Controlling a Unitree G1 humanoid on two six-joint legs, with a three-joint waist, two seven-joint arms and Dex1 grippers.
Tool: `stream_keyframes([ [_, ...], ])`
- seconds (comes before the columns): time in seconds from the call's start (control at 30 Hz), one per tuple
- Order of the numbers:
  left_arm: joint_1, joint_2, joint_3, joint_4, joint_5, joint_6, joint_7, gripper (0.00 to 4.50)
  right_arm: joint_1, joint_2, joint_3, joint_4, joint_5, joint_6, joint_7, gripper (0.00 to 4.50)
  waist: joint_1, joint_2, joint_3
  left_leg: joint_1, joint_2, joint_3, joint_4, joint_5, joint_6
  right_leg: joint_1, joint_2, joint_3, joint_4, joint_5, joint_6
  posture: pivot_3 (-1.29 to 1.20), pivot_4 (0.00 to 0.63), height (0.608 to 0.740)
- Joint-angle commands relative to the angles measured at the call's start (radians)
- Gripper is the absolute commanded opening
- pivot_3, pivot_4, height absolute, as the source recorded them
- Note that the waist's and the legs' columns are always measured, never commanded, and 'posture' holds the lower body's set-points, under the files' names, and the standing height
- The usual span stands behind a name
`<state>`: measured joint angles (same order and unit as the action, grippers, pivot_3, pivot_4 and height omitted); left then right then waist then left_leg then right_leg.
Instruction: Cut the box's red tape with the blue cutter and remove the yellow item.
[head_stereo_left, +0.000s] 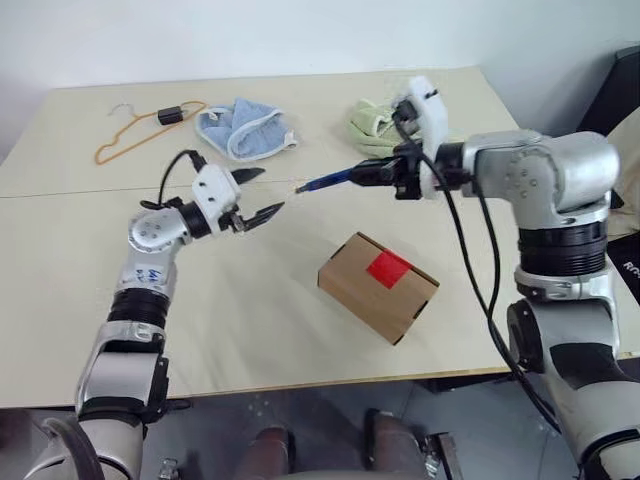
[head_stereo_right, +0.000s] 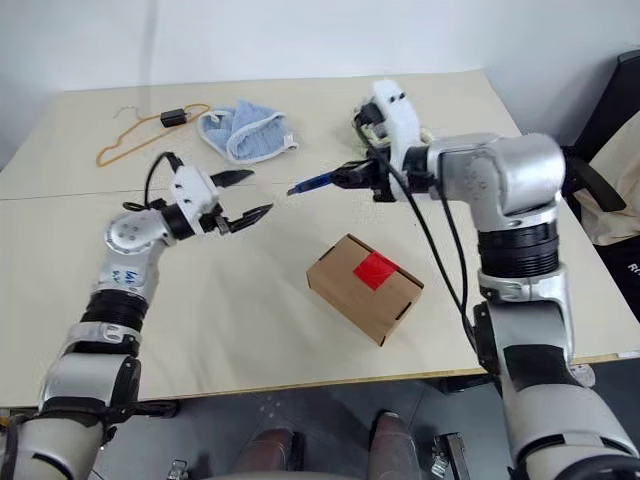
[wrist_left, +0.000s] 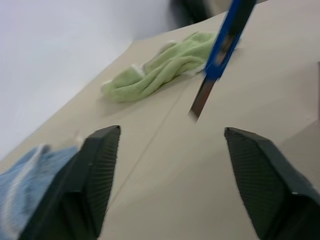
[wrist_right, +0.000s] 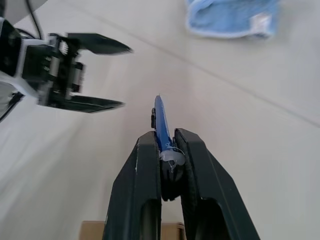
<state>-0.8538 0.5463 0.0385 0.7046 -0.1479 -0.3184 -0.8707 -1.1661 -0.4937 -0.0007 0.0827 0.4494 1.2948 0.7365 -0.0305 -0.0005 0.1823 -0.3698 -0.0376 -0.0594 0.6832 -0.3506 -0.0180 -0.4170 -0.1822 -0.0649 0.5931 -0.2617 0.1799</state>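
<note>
The right claw (head_stereo_left: 372, 172) grips the blue cutter (head_stereo_left: 328, 181) above the surface (head_stereo_left: 250, 320), tip toward the left claw (head_stereo_left: 258, 195), which is spread wide and empty. The box (head_stereo_left: 377, 286) with red tape (head_stereo_left: 389, 267) sits near the front edge.

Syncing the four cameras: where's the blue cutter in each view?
Left eye: blue cutter above the table's middle, in the right gripper.
Right eye: same, at, up-left of the box.
Left wrist: hanging in from the top.
Right wrist: centre, clamped.
Shared landmark: the open left gripper.
</note>
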Motion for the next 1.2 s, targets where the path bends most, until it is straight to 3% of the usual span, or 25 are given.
stream_keyframes([
  [0.03,-0.036,0.088,0.054,-0.051,-0.069,0.185,-0.069,4.47,-0.007,-0.061,-0.093,-0.105,0.038,0.038,-0.028,0.15,0.0,0.0,0.0,0.0,0.0,0.0,0.0,0.0,0.0,0.0,0.0,0.0,0.0,0.0,0.0,0.0,0.15,0.74],
  [0.23,-0.02,0.106,0.026,-0.173,-0.111,0.388,-0.158,4.5,0.044,-0.109,-0.182,-0.218,0.084,0.119,-0.074,0.15,0.005,0.0,0.0,0.0,0.0,0.0,0.0,0.0,0.0,0.0,0.0,0.0,0.0,0.0,0.0,0.0,0.15,0.74],
  [0.4,-0.033,0.012,0.012,-0.319,-0.182,0.611,-0.132,4.5,0.119,-0.167,-0.289,-0.366,0.153,0.222,-0.086,0.15,0.013,-0.001,0.0,-0.001,0.0,0.0,0.001,0.0,0.0,0.001,0.0,0.0,0.0,0.0,0.001,0.0,0.15,0.74],
  [0.57,-0.036,-0.028,-0.132,-0.448,-0.175,0.773,-0.233,3.33,0.236,-0.25,-0.421,-0.505,0.221,0.309,-0.079,0.15,0.016,-0.001,0.001,-0.001,0.0,0.0,0.0,0.0,0.001,0.001,0.0,0.0,-0.001,0.0,0.001,0.0,0.15,0.74],
  [0.93,-0.139,-0.145,-0.259,-0.457,-0.206,0.993,-0.315,0.01,0.466,-0.338,-0.617,-0.69,0.408,0.32,-0.167,0.15,0.032,-0.001,0.001,0.0,-0.001,0.003,0.001,0.001,0.002,0.002,0.0,0.002,-0.001,0.002,0.002,0.0,0.15,0.74],
  [1.2,-0.159,-0.187,-0.338,-0.441,-0.194,1.1,-0.366,0.0,0.583,-0.368,-0.658,-0.767,0.596,0.32,-0.262,0.15,0.033,-0.002,0.001,0.0,0.0,0.002,0.002,0.001,0.002,0.003,0.0,0.002,-0.002,0.003,0.002,0.0,0.15,0.74],
])
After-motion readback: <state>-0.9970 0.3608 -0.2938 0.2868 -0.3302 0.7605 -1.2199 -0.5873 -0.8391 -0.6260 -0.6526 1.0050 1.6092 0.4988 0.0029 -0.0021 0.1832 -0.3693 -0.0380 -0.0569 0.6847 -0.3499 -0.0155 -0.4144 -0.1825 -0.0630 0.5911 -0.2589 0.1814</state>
